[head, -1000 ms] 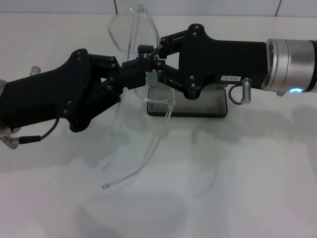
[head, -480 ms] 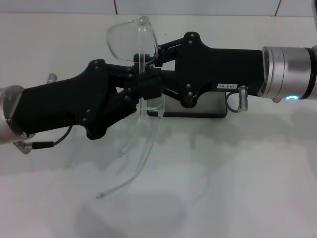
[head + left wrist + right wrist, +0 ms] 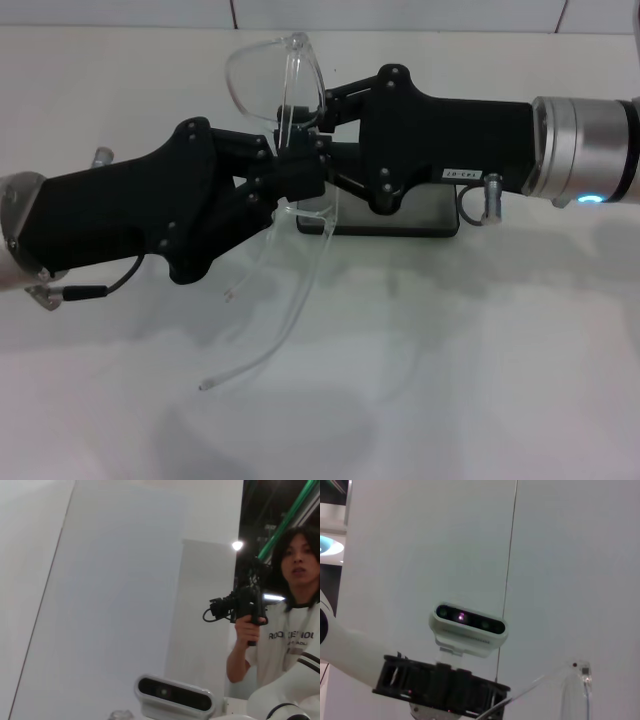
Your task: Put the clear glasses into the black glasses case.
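The clear glasses (image 3: 272, 78) hang in the air over the table's middle, lens uppermost, their two thin arms trailing down toward me. My left gripper (image 3: 298, 168) reaches in from the left and is shut on the frame just under the lens. From the right, my right gripper (image 3: 312, 125) is shut on the same part of the glasses, touching the left one. The black glasses case (image 3: 400, 228) lies open on the table behind and under the right gripper, mostly hidden by it. In the right wrist view a clear arm of the glasses (image 3: 580, 680) shows.
White table (image 3: 480, 350) all around, with a wall seam at the back. In the left wrist view a person (image 3: 295, 630) holding a camera stands beyond the robot's head camera (image 3: 172, 692).
My left gripper has moved right, up against the right gripper. The glasses have shifted slightly and a second arm tip now hangs below the left gripper.
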Controlling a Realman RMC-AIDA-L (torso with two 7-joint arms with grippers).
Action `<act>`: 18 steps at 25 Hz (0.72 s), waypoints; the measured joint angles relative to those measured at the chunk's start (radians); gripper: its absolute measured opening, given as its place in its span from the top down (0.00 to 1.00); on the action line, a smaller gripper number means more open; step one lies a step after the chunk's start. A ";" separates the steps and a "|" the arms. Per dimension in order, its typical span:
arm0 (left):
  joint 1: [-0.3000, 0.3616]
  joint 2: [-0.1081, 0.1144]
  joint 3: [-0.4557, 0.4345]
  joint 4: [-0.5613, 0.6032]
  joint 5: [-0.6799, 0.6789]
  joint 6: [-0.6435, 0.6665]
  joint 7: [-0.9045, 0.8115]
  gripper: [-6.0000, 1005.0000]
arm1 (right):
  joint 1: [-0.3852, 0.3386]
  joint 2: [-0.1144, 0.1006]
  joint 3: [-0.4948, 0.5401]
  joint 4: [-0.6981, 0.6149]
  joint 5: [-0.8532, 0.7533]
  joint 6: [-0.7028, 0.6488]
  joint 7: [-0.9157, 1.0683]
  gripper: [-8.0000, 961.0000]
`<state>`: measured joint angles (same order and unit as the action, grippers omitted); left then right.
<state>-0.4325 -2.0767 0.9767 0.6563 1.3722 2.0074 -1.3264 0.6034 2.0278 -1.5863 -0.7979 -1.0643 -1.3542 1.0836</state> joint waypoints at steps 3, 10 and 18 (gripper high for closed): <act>0.000 0.000 -0.002 -0.001 0.000 -0.011 0.001 0.95 | 0.001 0.000 -0.002 0.000 0.008 -0.006 -0.007 0.87; 0.000 -0.001 -0.003 -0.006 0.009 -0.069 0.005 0.95 | 0.002 0.000 -0.003 0.001 0.024 -0.038 -0.029 0.87; -0.010 -0.002 -0.004 -0.038 0.005 -0.081 0.037 0.95 | 0.005 0.000 -0.003 0.002 0.027 -0.042 -0.037 0.87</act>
<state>-0.4428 -2.0785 0.9731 0.6187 1.3775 1.9263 -1.2892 0.6083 2.0278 -1.5892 -0.7959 -1.0369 -1.3959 1.0463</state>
